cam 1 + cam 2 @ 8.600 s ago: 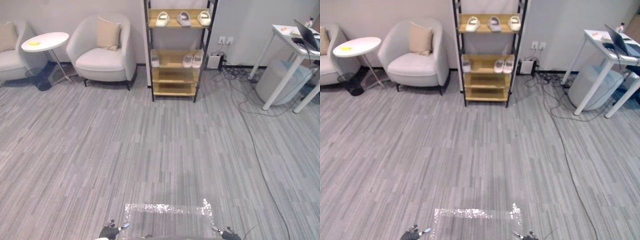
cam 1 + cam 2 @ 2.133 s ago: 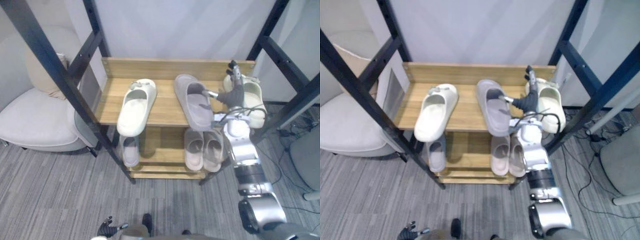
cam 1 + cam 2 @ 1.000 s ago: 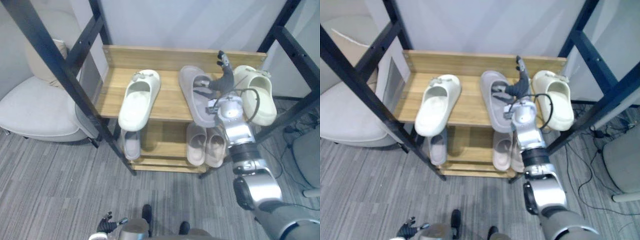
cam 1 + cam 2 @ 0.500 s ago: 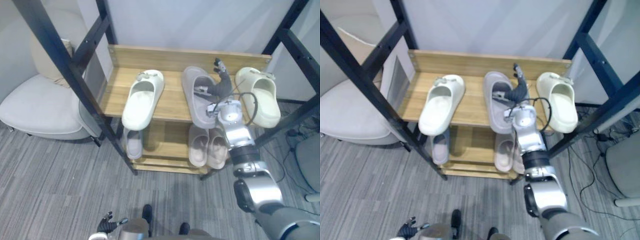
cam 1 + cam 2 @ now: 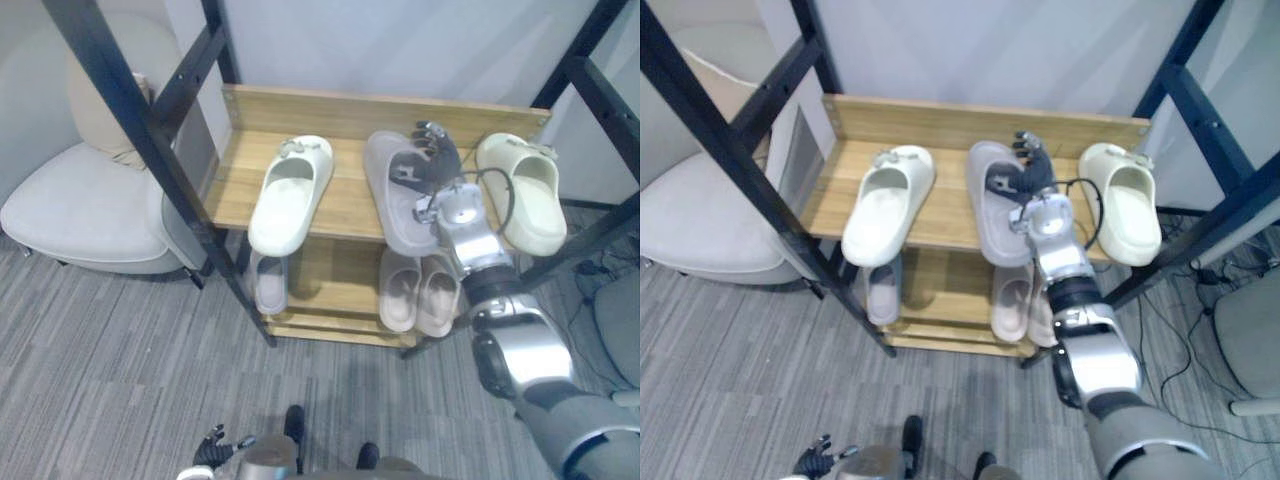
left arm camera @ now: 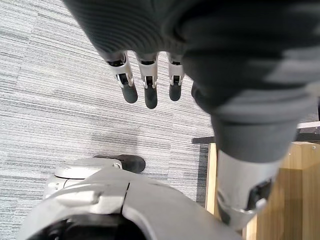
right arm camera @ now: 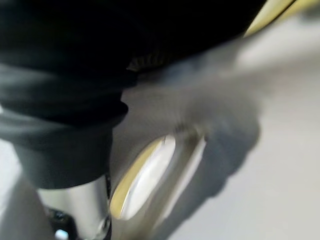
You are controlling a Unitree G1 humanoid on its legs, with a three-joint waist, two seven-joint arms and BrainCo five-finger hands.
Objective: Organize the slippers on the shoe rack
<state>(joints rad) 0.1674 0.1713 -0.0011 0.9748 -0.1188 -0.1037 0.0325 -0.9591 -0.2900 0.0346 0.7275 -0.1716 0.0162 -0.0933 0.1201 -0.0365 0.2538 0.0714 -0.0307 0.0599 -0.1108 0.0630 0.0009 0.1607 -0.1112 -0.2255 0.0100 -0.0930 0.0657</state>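
Top shelf of a wooden shoe rack (image 5: pixel 345 112), left to right: a cream slipper (image 5: pixel 288 195) lay at an angle. The grey slipper (image 5: pixel 398 215) sat mid-shelf under the robot's right hand (image 5: pixel 436 160), whose fingers curled over its strap. A second cream slipper (image 5: pixel 522 192) lay far right, apart from its mate. The left hand (image 6: pixel 148 80) hung low, fingers loosely straight, empty. The grey slipper looked light, soft and bendy, probably foam; its strap seemed the surest hold

Bright, even light; soft shadows; source perhaps overhead.
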